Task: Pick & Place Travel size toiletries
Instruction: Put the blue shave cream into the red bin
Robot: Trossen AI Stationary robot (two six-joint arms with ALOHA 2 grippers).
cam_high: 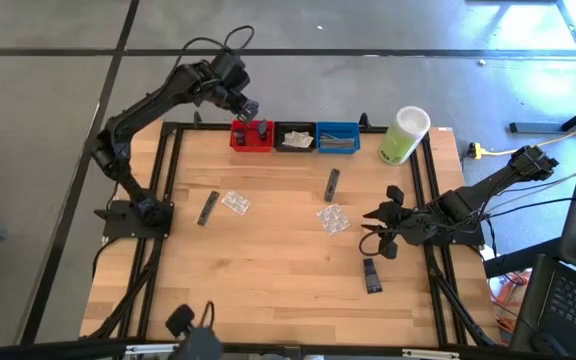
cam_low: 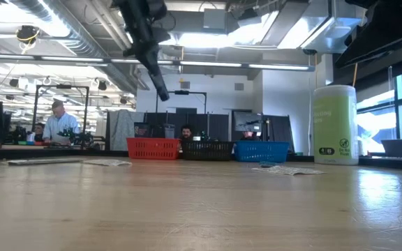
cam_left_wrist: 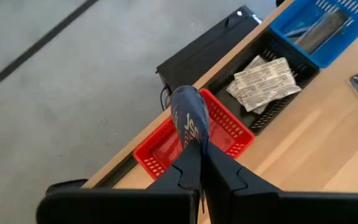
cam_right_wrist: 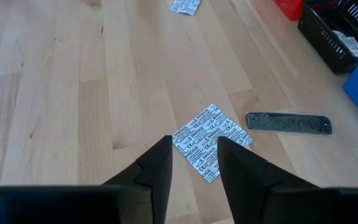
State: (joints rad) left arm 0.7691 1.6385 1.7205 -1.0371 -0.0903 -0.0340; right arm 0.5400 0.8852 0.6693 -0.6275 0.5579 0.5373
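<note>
Up at the far edge of the table [cam_high: 268, 270], three small bins stand in a row, touching. The red bin [cam_high: 251, 136] is on the left; at least one dark item stands inside it in the high view. The black bin [cam_high: 295, 137] in the middle holds white printed packets [cam_left_wrist: 265, 79]. The blue bin [cam_high: 338, 137] on the right holds flat grey sachets [cam_left_wrist: 319, 26]. Just right of the blue bin stands a pale-green cylindrical container [cam_high: 404, 136] with a white lid.

The left gripper [cam_high: 249, 105] hangs over the red bin's far rim, its fingers clamped together on a dark navy mini tube [cam_left_wrist: 189, 118] that points down toward the bin.

The right gripper [cam_right_wrist: 193, 163] hovers near the table's right side with its fingers apart, holding nothing; a crinkly white printed packet [cam_right_wrist: 211, 142] lies flat on the wood just ahead of the fingertips. Beside that packet lies a grey sachet [cam_right_wrist: 289, 122].

Other toiletries are loose on the table: a second grey sachet [cam_high: 208, 207] and a second white printed packet [cam_high: 235, 202] side by side on the left half, and a dark tube [cam_high: 372, 275] toward the near right.
</note>
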